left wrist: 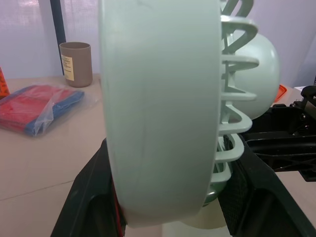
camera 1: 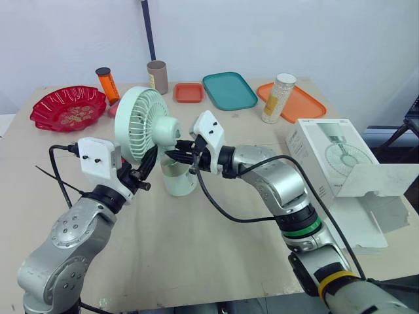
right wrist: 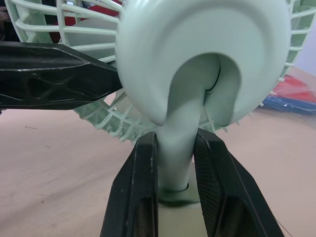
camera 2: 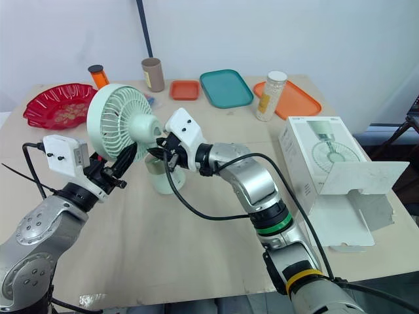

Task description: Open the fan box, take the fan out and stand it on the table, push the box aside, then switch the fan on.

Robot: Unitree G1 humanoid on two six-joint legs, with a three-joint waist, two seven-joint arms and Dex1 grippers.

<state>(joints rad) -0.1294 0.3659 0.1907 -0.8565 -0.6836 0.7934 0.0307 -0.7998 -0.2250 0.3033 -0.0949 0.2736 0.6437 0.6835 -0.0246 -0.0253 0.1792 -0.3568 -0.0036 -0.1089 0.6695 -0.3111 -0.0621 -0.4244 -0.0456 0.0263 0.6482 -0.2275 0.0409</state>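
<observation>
Left tool (camera 1: 145,171) is clamped on the rim of the fan (camera 1: 141,124), right tool (camera 1: 175,156) squeezing its neck. I see it standing on the worktop (camera 1: 216,242), box (camera 1: 330,157) off right, flap open.

- Both eye views look forward and down from the head over the table (camera 1: 196,248). They sit far enough back to take in both arms, the fan (camera 1: 145,124) and the fan box (camera 1: 330,157). The right eye view sees the same scene from slightly further right.
- The left wrist view faces along the left gripper (left wrist: 170,207), very near the fan's cage rim, which it sees edge-on. A brown cup (left wrist: 75,63) stands behind.
- The right wrist view faces along the right gripper (right wrist: 177,187), very near the fan's neck and motor housing.
- Both wrist views share the fan's cage.
</observation>
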